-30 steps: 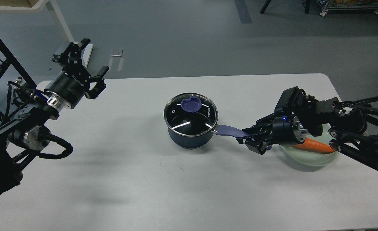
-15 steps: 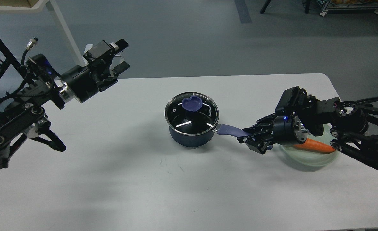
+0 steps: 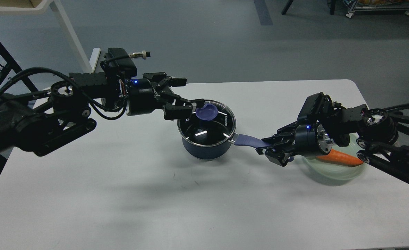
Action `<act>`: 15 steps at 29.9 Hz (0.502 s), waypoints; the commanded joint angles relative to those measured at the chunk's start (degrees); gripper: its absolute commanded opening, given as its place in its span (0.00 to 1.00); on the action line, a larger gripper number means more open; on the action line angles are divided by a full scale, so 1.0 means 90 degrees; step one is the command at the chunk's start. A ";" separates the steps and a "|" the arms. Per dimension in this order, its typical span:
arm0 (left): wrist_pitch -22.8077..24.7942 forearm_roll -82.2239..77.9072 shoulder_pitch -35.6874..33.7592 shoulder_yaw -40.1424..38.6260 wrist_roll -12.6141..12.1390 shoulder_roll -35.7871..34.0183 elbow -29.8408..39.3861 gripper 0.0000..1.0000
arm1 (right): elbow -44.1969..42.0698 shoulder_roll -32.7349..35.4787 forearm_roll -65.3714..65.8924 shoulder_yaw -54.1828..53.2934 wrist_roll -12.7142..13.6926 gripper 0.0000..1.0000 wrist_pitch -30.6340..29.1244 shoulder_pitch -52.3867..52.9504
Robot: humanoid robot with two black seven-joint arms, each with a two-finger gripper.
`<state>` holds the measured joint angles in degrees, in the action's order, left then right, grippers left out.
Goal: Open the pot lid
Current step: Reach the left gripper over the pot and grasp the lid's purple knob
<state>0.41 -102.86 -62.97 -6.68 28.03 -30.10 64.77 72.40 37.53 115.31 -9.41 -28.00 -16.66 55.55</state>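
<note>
A dark blue pot (image 3: 206,147) stands at the table's middle, with a glass lid (image 3: 211,126) on it and a blue knob (image 3: 207,112) on the lid. Its blue handle (image 3: 247,141) points right. My right gripper (image 3: 265,150) is shut on the handle's end. My left gripper (image 3: 190,93) is open, reaching in from the left, with its fingers (image 3: 194,102) just left of the knob and not closed on it.
A pale green plate (image 3: 332,170) with an orange carrot (image 3: 343,158) lies at the right, under my right arm. The white table (image 3: 155,194) ends at the back behind the pot. A black metal frame (image 3: 70,31) stands at the far left.
My left arm has swung from the far left across the table to the pot, with its open gripper now beside the lid knob. The right gripper and the pot have stayed put.
</note>
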 commanded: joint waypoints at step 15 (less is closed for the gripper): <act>-0.0241 -0.0680 -0.0005 0.0449 -0.0004 0.1245 -0.1356 0.99 | 0.0022 -0.0001 -0.0010 0.0000 0.0001 0.33 -0.0005 0.0000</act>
<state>-1.28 -108.98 -63.19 -3.39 27.99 -19.93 53.64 72.52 37.53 115.23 -9.41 -28.00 -16.65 55.55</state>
